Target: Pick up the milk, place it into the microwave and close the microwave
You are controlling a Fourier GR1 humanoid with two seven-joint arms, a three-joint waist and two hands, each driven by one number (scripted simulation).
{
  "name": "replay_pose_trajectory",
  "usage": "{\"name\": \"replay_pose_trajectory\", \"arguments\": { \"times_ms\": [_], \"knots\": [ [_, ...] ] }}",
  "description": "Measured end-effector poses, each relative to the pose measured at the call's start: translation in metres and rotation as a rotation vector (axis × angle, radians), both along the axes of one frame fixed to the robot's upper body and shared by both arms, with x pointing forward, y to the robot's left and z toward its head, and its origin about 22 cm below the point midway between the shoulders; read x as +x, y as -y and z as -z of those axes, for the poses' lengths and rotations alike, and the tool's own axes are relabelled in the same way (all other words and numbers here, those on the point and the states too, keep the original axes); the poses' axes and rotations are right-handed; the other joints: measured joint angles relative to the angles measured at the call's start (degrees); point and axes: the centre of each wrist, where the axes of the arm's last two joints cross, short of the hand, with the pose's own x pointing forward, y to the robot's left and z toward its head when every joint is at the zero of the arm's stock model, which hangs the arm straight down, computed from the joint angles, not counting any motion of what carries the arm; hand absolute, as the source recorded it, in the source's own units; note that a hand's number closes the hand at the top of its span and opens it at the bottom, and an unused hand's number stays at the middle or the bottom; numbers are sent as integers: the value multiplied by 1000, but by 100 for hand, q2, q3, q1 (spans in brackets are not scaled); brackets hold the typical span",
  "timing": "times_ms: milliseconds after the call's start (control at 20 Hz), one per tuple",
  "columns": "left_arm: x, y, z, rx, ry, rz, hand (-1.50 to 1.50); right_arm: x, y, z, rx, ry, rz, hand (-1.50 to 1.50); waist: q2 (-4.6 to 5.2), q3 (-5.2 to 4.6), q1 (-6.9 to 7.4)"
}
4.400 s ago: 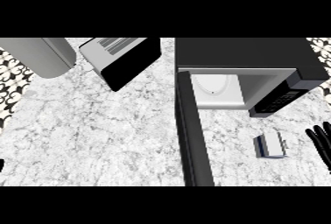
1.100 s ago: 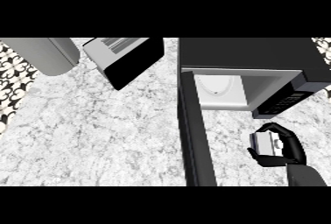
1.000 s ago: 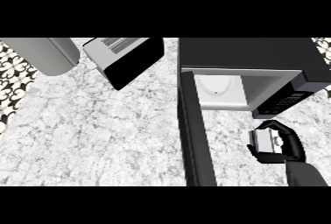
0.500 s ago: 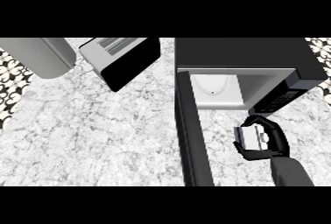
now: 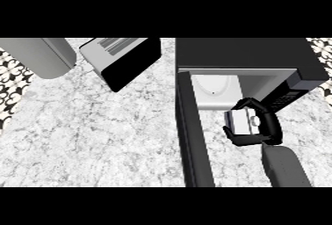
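Head view, right hand curled around milk, just before open microwave

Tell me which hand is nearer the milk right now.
Right. The right hand is curled round the milk, just in front of the open microwave. The left hand shows nowhere in the head view.

One milk carton, one microwave, one toaster.

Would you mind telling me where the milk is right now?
In the head view, the milk sits right of centre, held in the right hand, just before the open microwave.
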Motion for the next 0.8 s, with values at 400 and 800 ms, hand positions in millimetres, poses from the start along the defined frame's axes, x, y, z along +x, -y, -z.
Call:
{"name": "replay_pose_trajectory", "arguments": {
  "times_ms": [400, 800],
  "knots": [
    [0, -9, 0, -13, 4, 8, -150, 43, -38, -41, -137, 16, 57, 150, 27, 4, 55],
    [3, -12, 0, -14, 16, 22, -150, 89, -61, -55, -293, 1, 150, 150, 82, 12, 190]
  ]
}}
